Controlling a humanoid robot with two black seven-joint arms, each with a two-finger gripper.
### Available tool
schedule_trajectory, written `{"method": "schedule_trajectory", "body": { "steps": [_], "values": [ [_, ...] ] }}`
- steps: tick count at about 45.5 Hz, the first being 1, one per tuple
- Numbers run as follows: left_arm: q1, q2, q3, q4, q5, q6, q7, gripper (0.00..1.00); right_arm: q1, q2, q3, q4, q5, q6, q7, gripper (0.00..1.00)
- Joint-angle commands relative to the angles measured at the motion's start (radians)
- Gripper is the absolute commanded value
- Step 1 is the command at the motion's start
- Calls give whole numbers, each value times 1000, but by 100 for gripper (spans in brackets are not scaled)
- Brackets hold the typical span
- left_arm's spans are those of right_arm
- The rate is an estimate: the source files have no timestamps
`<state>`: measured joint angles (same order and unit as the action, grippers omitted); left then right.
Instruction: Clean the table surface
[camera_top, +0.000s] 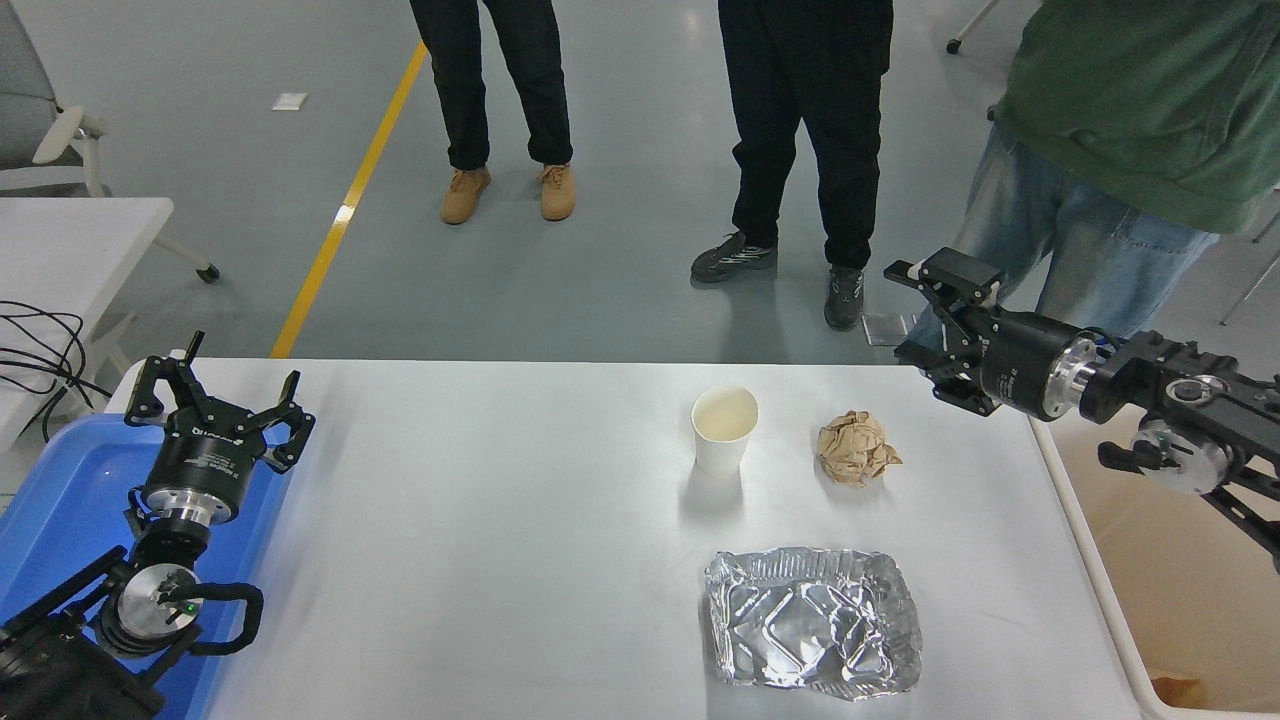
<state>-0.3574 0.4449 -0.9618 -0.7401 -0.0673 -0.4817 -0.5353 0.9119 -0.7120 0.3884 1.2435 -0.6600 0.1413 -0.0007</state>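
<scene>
The table surface is a wide white-grey top. On it stand a white paper cup, a crumpled brown paper ball to its right, and a crushed foil tray nearer the front. My right gripper is open and empty, pointing left above the table's far right edge, up and right of the paper ball. My left gripper is open and parked over the table's left end.
A blue tray lies under the left arm. A beige bin stands off the table's right end. Three people stand beyond the far edge; the one in a green top is close behind my right arm. A white side table is at left.
</scene>
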Motion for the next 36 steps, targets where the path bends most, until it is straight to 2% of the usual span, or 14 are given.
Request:
{"method": "schedule_trajectory", "body": {
  "steps": [1,20,36],
  "values": [
    [0,0,0,-1,0,0,0,99,136,6,-129,62,-256,3,-105,100],
    [0,0,0,1,0,0,0,99,196,137,-239,30,-331,18,-93,100],
    [0,0,0,1,0,0,0,99,282,227,-385,-71,-316,93,-93,100]
  ]
}}
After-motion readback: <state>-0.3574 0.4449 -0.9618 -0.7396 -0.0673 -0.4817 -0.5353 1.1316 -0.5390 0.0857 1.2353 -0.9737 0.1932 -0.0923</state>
